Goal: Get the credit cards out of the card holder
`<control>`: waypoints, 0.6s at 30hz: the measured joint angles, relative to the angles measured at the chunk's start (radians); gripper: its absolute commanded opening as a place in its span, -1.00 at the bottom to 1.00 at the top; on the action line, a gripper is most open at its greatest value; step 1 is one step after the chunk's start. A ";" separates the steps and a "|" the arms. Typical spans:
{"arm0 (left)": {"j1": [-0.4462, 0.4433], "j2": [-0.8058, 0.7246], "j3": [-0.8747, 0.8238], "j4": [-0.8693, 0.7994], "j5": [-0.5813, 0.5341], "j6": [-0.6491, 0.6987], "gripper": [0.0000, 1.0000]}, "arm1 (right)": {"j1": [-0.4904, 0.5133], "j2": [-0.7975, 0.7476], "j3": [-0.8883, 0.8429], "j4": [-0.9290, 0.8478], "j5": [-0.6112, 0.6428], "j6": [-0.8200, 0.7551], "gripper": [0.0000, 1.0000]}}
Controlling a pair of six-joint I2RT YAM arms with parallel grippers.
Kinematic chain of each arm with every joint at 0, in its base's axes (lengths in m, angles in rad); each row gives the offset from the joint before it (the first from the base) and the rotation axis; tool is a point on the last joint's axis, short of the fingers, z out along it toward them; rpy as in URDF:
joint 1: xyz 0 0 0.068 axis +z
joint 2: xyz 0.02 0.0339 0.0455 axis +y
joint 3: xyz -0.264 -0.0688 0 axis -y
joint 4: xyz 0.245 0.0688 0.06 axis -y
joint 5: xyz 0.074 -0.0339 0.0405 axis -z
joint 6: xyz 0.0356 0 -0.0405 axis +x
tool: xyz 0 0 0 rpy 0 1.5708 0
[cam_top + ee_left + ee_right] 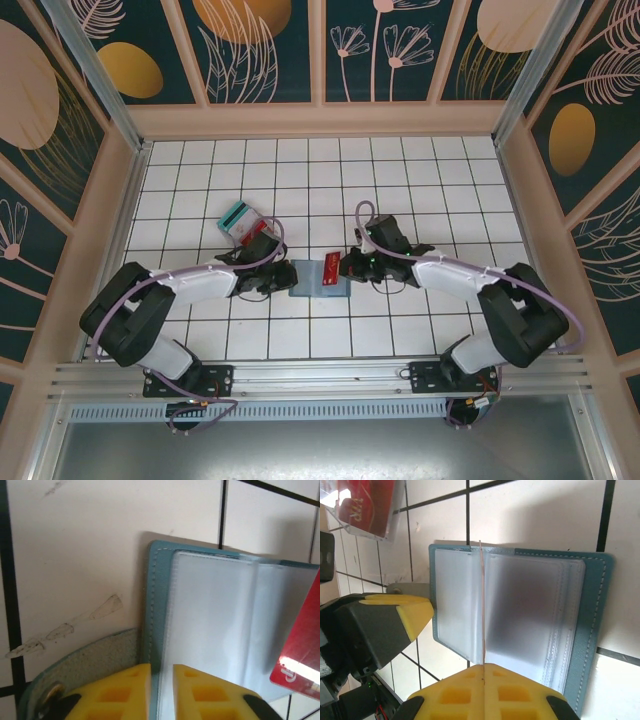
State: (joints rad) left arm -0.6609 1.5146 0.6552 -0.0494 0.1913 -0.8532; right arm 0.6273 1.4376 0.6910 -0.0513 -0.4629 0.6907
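The card holder (306, 283) lies open on the white tiles, its clear pockets (215, 610) facing up and its teal stitched border (595, 620) around them. My left gripper (279, 280) is just above its left edge, the yellow fingers (200, 692) almost together with the stitched rim showing between them. My right gripper (483, 666) is shut on a red credit card (332, 268), which shows edge-on (482, 605) as a thin line above the open pockets. The card's red corner (300, 650) shows in the left wrist view. More credit cards, red and teal, lie stacked (240, 222) behind the left gripper.
The holder's grey snap tab (85, 665) sticks out to the left under my left fingers. The card stack (367, 505) lies just beyond the left gripper's black body (360, 635). Wooden walls (320, 120) frame the tiled floor on three sides.
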 measured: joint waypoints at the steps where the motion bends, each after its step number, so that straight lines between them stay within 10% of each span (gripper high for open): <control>1: 0.000 -0.011 0.004 0.000 0.002 -0.008 -0.22 | -0.004 -0.016 -0.002 -0.008 -0.001 -0.005 -1.00; 18: 0.050 -0.192 0.037 0.340 0.235 -0.199 -0.26 | -0.114 -0.235 -0.066 0.214 -0.241 -0.005 -1.00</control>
State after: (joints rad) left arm -0.6106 1.3224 0.6926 0.2905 0.4267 -1.0519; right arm 0.5137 1.2022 0.6254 0.1627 -0.7040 0.6857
